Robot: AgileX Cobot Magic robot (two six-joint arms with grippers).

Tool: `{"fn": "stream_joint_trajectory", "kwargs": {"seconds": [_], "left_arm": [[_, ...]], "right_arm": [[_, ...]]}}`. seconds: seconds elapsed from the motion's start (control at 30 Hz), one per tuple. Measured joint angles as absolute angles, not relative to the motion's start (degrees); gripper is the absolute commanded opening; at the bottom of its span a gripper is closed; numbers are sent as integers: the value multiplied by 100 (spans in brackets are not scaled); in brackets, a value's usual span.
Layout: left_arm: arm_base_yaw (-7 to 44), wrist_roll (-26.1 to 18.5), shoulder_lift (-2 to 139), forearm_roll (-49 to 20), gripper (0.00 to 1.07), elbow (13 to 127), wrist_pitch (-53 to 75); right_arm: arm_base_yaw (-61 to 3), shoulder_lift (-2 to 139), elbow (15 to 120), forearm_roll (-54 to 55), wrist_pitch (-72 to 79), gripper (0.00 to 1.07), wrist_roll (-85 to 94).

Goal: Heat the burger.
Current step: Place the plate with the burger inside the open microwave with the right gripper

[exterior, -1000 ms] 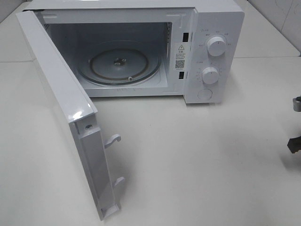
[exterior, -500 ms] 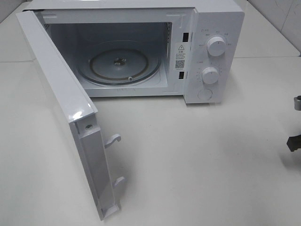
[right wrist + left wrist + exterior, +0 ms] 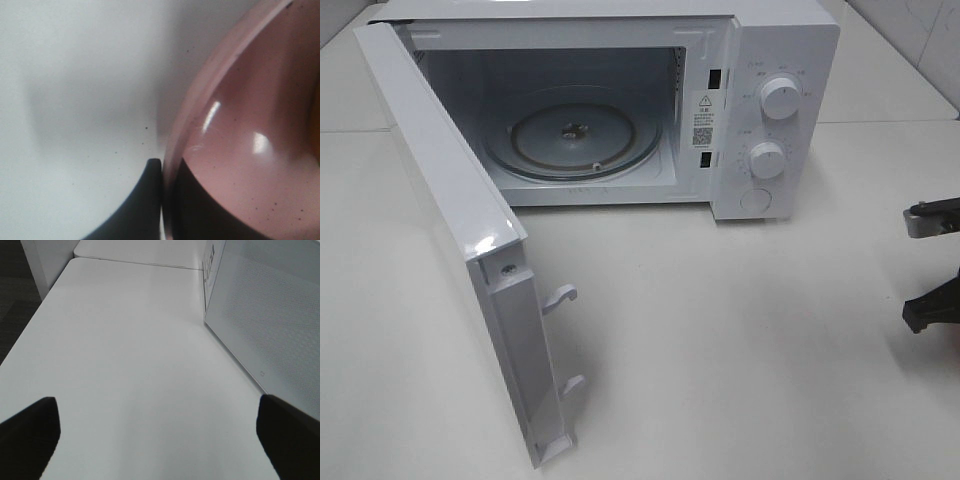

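Seen from high up, a boxy white microwave oven (image 3: pixel 760 100) stands on the white desk (image 3: pixel 740 350), its door (image 3: pixel 450 220) open wide on a round clear-glass turntable (image 3: pixel 575 135). At the left wrist, the left tool (image 3: pixel 160 440) hangs over the desk, jaws apart. At the right wrist, the right tool (image 3: pixel 162 205) clamps the rim of a glossy pink round dish (image 3: pixel 240 150) (the tan burger (image 3: pixel 316 125), a mere sliver at the frame's edge, lies inside).
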State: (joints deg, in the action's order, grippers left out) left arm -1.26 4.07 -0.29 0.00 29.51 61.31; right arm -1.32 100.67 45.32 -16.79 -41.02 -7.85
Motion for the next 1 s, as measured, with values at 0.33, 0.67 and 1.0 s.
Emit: {"fn": "stream_joint_trajectory", "kwargs": {"seconds": [0.33,0.67,1.0], "left_arm": [[-126,407,-29,0,102,2951,6131],[-126,407,-29,0,102,2951,6131],[-126,407,-29,0,102,2951,6131]], "right_arm": [[-1295,9431,4349,-2028,-4549,0,-1140],[-2487,8623,3529,-2659,-4784,0,-1799],[-4343,7976,3002,-2687,-4996,0,-1925]]}}
